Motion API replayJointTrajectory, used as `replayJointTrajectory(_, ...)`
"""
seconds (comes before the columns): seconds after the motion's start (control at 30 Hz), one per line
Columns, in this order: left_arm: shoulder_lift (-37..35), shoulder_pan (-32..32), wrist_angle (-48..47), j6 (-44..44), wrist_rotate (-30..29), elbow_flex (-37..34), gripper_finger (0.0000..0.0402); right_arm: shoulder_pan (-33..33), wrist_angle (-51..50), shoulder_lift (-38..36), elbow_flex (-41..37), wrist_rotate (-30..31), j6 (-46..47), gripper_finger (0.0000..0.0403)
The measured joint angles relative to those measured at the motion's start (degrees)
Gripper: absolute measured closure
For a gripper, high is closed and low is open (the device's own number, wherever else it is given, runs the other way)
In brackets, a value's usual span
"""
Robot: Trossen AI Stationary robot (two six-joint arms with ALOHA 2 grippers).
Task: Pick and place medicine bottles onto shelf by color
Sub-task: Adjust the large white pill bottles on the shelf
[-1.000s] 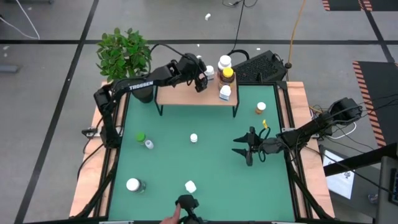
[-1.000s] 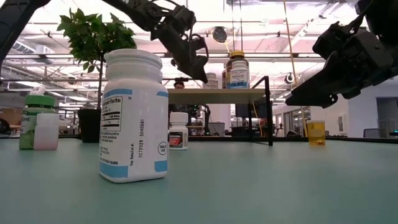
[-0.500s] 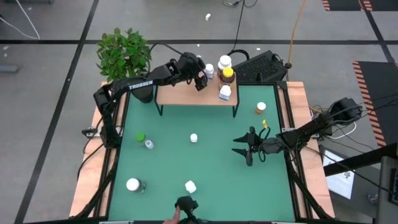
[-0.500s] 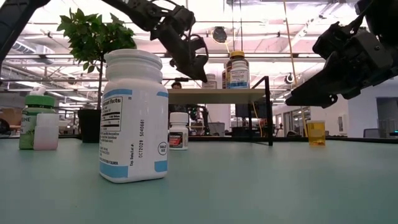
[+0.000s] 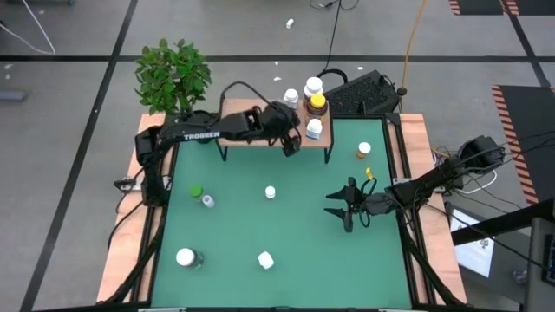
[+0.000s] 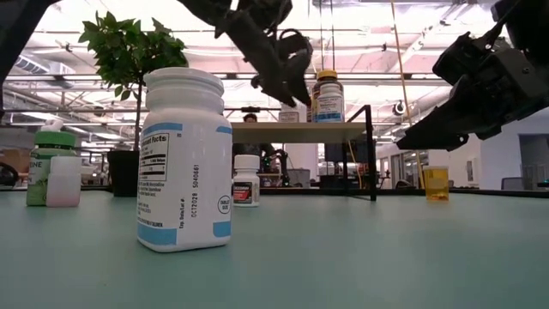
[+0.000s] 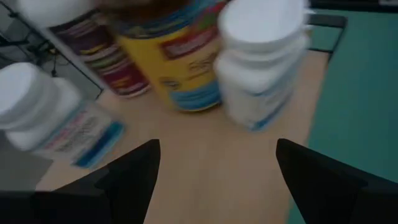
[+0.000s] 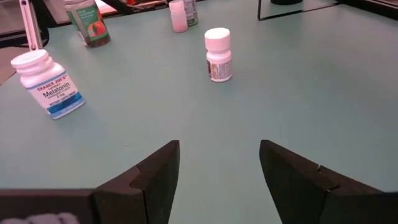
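The light-wood shelf (image 5: 260, 132) stands at the table's far edge. On its right end stand two white bottles (image 5: 291, 96) (image 5: 313, 86) (image 5: 314, 128), a white-capped maroon bottle and the amber, yellow-capped bottle (image 5: 318, 102). My left gripper (image 5: 291, 142) hangs open over the shelf board (image 7: 211, 143), just left of them. On the green table stand the orange vial (image 5: 363, 150), the green-capped bottle (image 5: 196, 191), a small vial (image 5: 207, 201), and white bottles (image 5: 270, 192) (image 5: 185, 256) (image 5: 265, 259). My right gripper (image 5: 330, 204) is open and low over the table's right half.
A potted plant (image 5: 173, 74) stands off the table's far left corner. A dark keyboard-like object (image 5: 364, 91) lies behind the shelf's right end. Wooden rails (image 5: 423, 199) run along the table's sides. Bare green table (image 5: 260, 225) lies around the scattered bottles.
My left gripper has moved from the shelf's far edge toward the near edge and a little right, along the row of bottles. A person's hand that showed at the table's near edge has gone. The bottles have stayed where they were.
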Motion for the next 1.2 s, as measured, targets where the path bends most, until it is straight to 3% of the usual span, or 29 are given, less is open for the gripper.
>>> replayJointTrajectory(0.17,0.61,-2.27,6.33,-2.95,-6.07,0.0,0.0078,0.0,0.36,-0.01,0.0,-0.12,0.13,0.0188)
replayJointTrajectory(0.37,0.61,-3.06,6.89,-4.23,-13.25,0.0,0.0078,0.13,0.54,-0.02,0.0,-0.13,0.05,0.0188)
replayJointTrajectory(0.63,2.42,-2.33,9.17,-5.26,-16.02,0.0,0.0078,0.13,1.11,0.0,0.0,-0.09,0.0,0.0188)
replayJointTrajectory(1.2,3.72,-4.31,9.58,-3.96,-15.96,0.02,0.0078,0.15,1.35,-0.01,0.0,-0.11,-0.26,0.0188)
